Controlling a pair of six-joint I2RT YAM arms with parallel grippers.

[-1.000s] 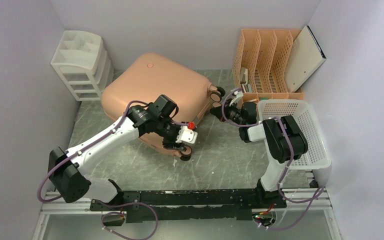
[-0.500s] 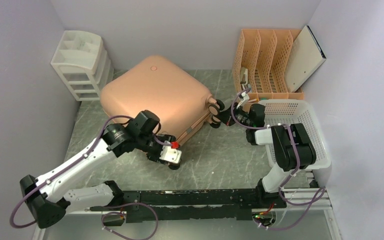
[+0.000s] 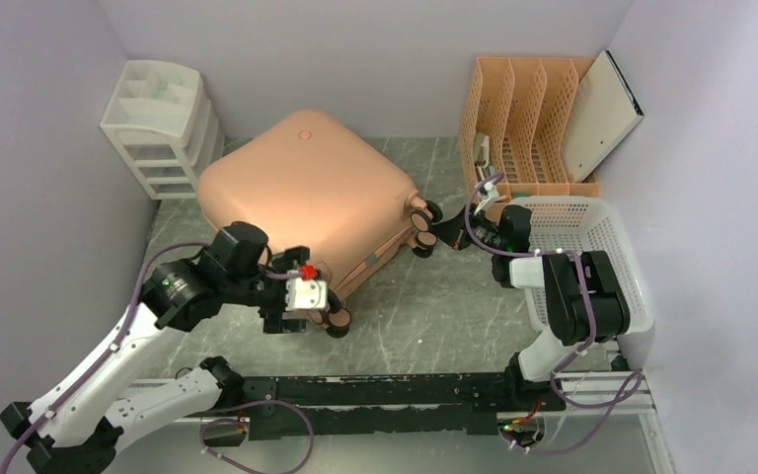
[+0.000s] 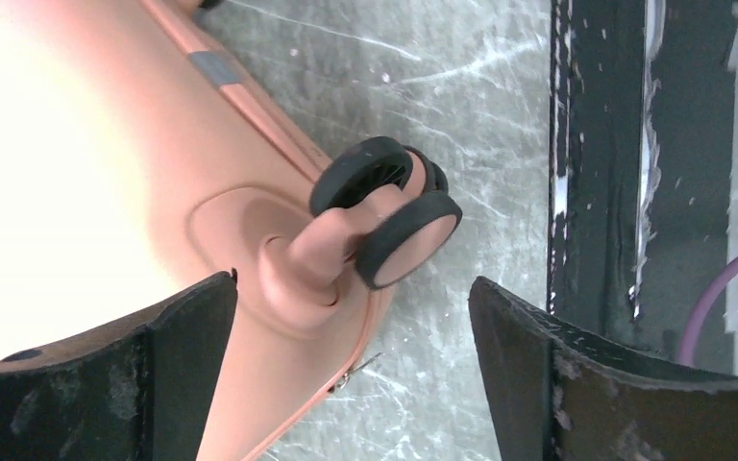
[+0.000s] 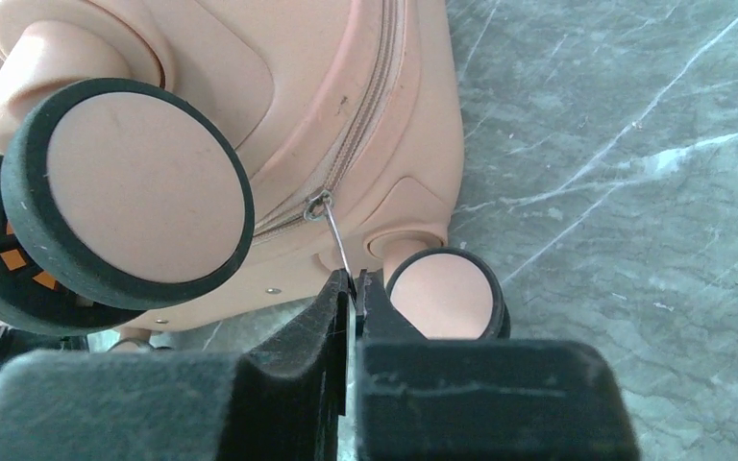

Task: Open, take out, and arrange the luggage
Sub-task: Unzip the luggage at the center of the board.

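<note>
now the large salmon-pink hard-shell suitcase [image 3: 306, 193] lies flat and closed on the grey marbled tabletop [image 3: 424, 306], reaching from one gripper to the other. the left gripper [image 4: 351, 286] is released, its two dark fingers [image 4: 173, 346] spread wide, with the black-tyred double wheel [image 4: 384, 211] at the suitcase's near corner between them, touching neither. the right gripper [image 5: 356, 283] is clenched on the thin metal zipper pull [image 5: 332, 230], which runs from the zip seam straight down into the fingertips. one round pink-faced wheel [image 5: 125, 192] sits just left of those fingertips and another pink-faced wheel [image 5: 447, 293] just right.
</note>
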